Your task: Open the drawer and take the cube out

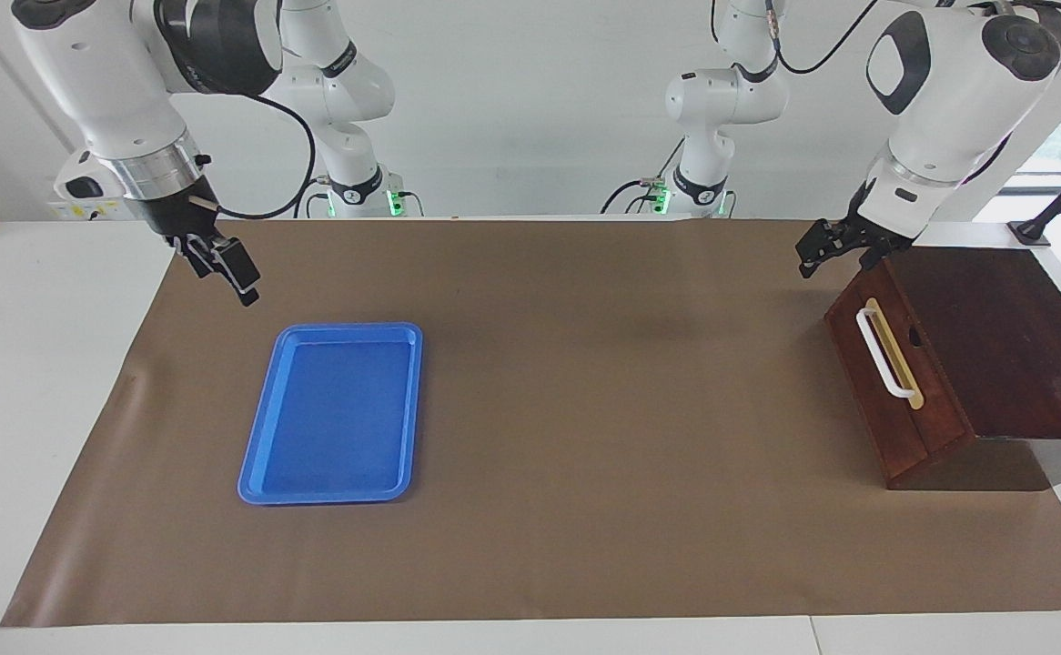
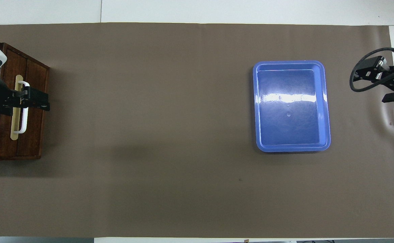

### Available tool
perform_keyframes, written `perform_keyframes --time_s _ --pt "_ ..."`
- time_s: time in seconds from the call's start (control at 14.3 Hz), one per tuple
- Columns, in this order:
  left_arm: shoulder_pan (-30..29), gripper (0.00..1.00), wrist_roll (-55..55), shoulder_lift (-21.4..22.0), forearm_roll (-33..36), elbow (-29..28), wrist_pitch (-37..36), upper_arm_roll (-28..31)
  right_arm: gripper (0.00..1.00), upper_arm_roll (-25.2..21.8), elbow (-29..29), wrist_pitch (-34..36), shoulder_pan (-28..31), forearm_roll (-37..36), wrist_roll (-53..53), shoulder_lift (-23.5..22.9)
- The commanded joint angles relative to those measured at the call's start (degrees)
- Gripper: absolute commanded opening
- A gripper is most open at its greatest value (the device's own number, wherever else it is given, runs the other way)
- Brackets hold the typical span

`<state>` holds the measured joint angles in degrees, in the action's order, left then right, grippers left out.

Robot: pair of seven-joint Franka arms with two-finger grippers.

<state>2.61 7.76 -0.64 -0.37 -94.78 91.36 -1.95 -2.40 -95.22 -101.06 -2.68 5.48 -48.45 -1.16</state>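
- The drawer (image 1: 894, 382), dark red-brown with a white bar handle (image 1: 884, 353), sits shut at the right of the frame.
- The left gripper (image 1: 829, 252) hangs open at the cabinet's upper corner, above the handle.
- The right gripper (image 1: 226, 268) hangs in the upper left, above the blue tray (image 1: 330, 411).

Two high opposed views, shared table (image 1: 530, 582)

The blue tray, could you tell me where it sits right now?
The blue tray lies empty on the brown mat toward the right arm's end of the table, well apart from the closed drawer at the left arm's end.
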Motion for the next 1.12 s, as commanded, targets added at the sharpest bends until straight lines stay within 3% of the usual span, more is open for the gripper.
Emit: perform_keyframes --time_s 0.0,0.49,0.63,1.05 --pt "-0.15 1.0 -0.99 -0.33 -0.51 0.47 0.57 0.28 1.0 0.82 1.44 0.52 0.4 4.0 -7.26 -2.53" --pt "0.2 1.0 -1.08 -0.33 1.06 -0.14 3.64 0.11 1.0 1.09 0.03 0.78 0.4 8.31 -11.76 -3.24" --pt "0.55 1.0 -1.08 -0.41 7.28 -1.89 6.79 -0.68 1.0 1.09 0.03 0.78 0.4 9.36 -12.81 -3.59" --pt "2.04 1.0 -1.08 -4.01 16.95 -4.45 12.52 -1.12 1.0 1.09 -0.49 4.55 1.01 10.34 -13.34 -3.24"
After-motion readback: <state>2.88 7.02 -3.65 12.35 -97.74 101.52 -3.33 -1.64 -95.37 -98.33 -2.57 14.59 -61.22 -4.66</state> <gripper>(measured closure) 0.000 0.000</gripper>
